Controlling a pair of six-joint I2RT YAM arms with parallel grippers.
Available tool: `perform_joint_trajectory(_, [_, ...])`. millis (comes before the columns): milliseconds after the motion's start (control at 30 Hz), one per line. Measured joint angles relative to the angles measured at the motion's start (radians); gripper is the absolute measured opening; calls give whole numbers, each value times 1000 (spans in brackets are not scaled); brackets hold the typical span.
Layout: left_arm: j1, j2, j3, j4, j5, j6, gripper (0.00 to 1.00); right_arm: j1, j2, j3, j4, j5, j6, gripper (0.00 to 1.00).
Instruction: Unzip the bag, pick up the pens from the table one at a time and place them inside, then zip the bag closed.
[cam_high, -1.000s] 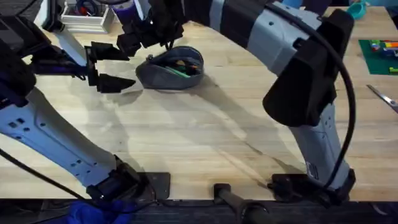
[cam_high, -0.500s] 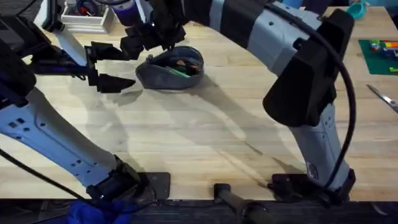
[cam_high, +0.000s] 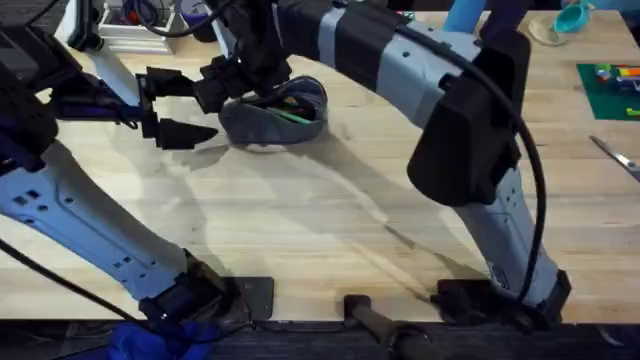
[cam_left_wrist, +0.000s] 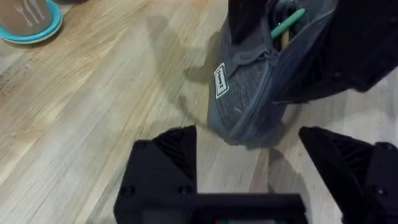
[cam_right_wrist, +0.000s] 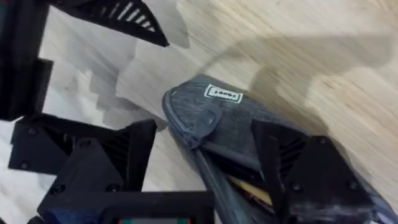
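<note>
green cutting mat (cam_high: 610, 85) far right; white tray (cam_high: 135, 32) behind

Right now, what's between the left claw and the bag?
Only bare table: the left wrist view shows open wood between the left claw and the bag.

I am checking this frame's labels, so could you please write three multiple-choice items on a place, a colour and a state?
1. Where does the green pen lie?
A. on the table
B. in the pencil pouch
C. in a cup

2. What colour is the pouch?
A. red
B. blue-grey
C. yellow

3. How is the left claw?
A. open, empty
B. shut on the pouch
C. shut on a pen

Answers: 1 B, its tip pokes from the unzipped mouth; 2 B, grey-blue fabric; 3 A, the fingers stand apart beside the pouch's end.
</note>
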Motion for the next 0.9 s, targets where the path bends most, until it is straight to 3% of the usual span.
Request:
perform_joint_trajectory(367, [0,0,0,0,0,0,993,0,3,0,42,32,35,879])
perform_joint_trajectory(667, [0,0,0,0,0,0,993,0,3,0,16,40,44,761])
perform_joint_trajectory(833, [0,0,0,0,0,0,993,1,3,0,15,39,48,631])
perform_joint_trajectory(900, [0,0,0,0,0,0,994,2,3,0,16,39,49,507])
